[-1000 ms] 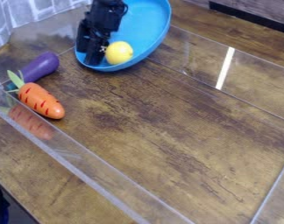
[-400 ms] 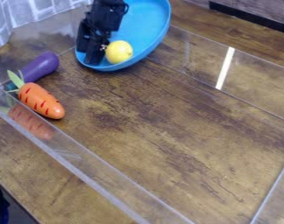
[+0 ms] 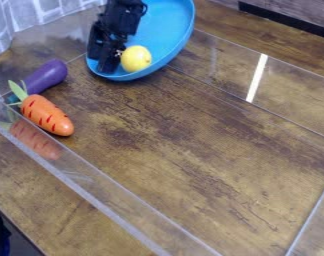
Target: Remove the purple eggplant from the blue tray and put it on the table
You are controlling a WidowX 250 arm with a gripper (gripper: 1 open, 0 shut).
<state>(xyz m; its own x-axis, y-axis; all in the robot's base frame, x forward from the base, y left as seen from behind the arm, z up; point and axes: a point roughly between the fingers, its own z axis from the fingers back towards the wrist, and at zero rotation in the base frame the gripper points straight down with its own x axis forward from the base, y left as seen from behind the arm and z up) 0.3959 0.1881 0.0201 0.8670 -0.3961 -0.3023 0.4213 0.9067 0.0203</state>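
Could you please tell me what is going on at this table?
A robot arm has its black fingers down in the blue tray, next to the lemon. The purple eggplant lies on the table outside the tray, beside the carrot, so it is already out.

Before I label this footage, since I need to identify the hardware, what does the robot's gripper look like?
The gripper is black or very dark, with narrow, jointed-looking parts. No cable or marking can be made out.
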